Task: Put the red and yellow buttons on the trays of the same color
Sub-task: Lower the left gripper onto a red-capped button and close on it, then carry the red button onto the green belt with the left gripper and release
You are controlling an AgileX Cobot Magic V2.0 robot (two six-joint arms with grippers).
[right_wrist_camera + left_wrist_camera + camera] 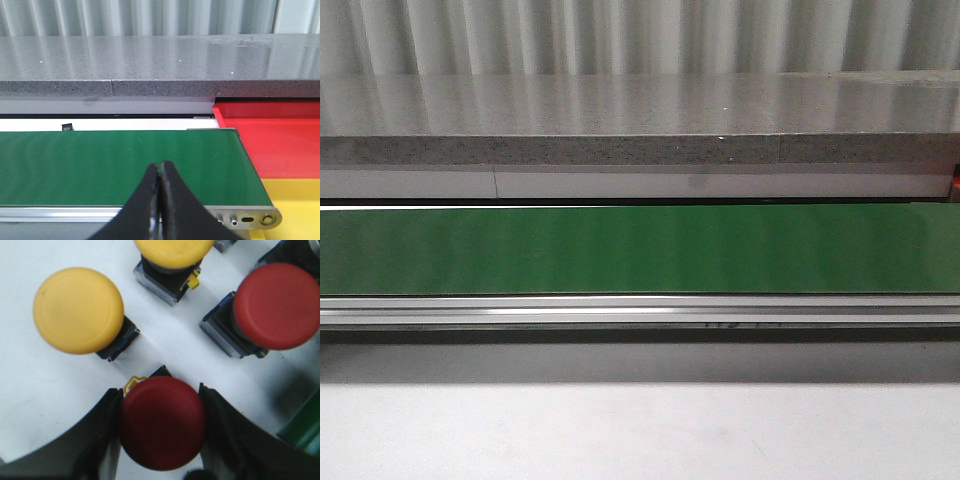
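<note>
While the dark red button (162, 422) sits squarely between the two fingers of my left hand (161, 432), I note that its round cap fills the gap from side to side, with each black finger (102, 440) touching or all but touching the rim. I judge this hand closed on the cap, or within a hair of it; whether the button is lifted off the white surface (30, 405) I cannot tell. Its stem axis points straight at the wrist camera, so the cap faces me flat-on.

Moving outward, a yellow button (78, 310) stands near on one side, a second yellow button (172, 252) beyond it, and a brighter red button (277, 305) apart on the other side.

My right hand (159, 200) is pinched together on nothing, hovering at the near edge of the green belt (120, 165). Past the belt's end lie the red tray (275, 140) and, nearer, the yellow tray (295, 200).

Judgement: the left hand owns this button; the trays lie on the right arm's side, so the carry runs that way.
</note>
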